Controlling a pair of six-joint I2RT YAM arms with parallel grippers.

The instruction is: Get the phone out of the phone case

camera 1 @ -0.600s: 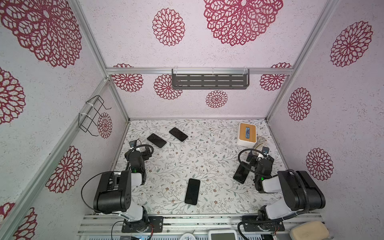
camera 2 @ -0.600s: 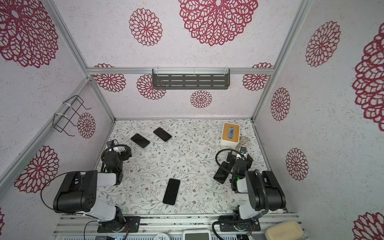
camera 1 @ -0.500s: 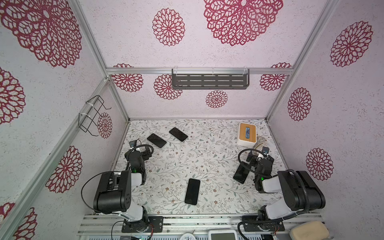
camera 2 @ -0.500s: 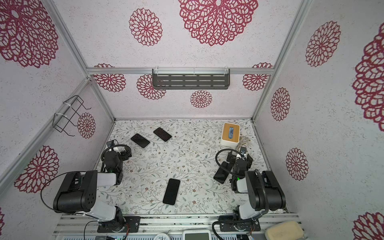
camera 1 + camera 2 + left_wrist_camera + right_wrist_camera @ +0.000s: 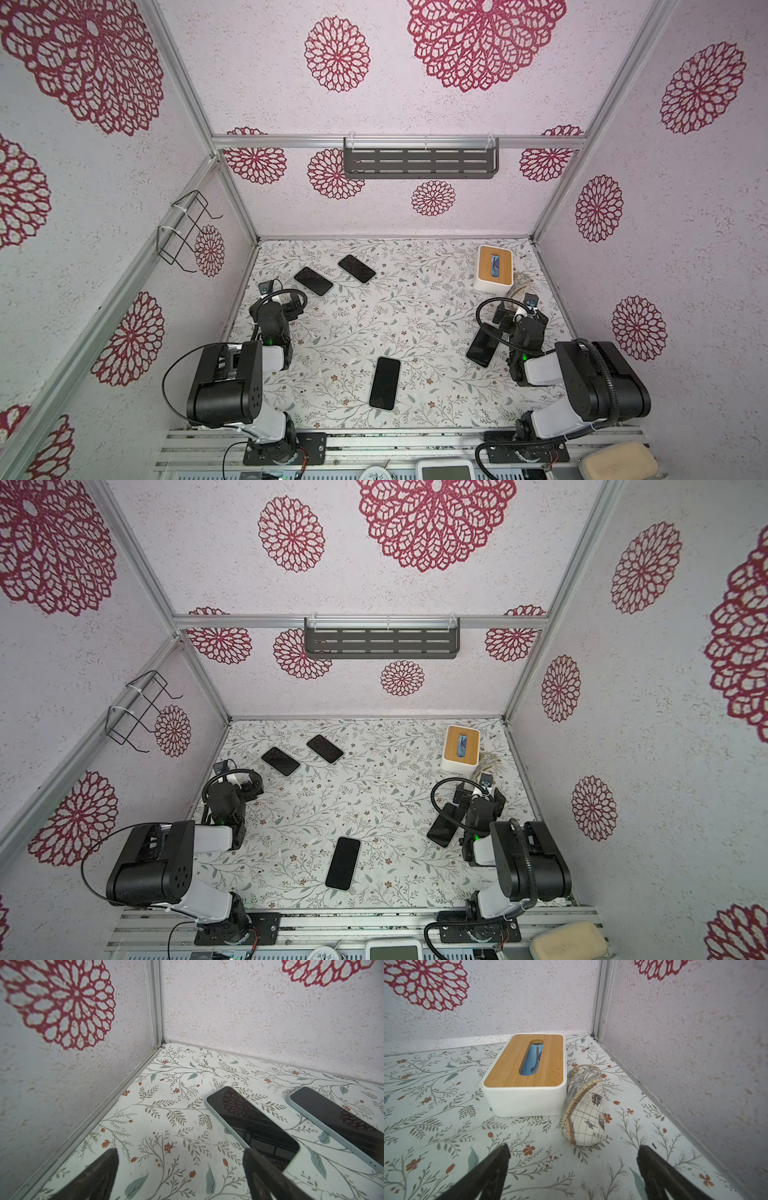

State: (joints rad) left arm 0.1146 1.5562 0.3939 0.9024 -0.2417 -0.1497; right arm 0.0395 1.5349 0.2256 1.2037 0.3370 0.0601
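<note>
Both gape empty, left end effector [image 5: 179, 1151] and right end effector [image 5: 574, 1147], so we start by reaching the eleven-o'clock cased phone [image 5: 252, 1124].

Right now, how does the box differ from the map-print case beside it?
The box is white with a wooden lid and a slot in the top; the map-print case is cream with an old-map pattern. The box is squared and stands taller; the case is rounded and lower. Both rest on the table, side by side near the back right corner.
</note>
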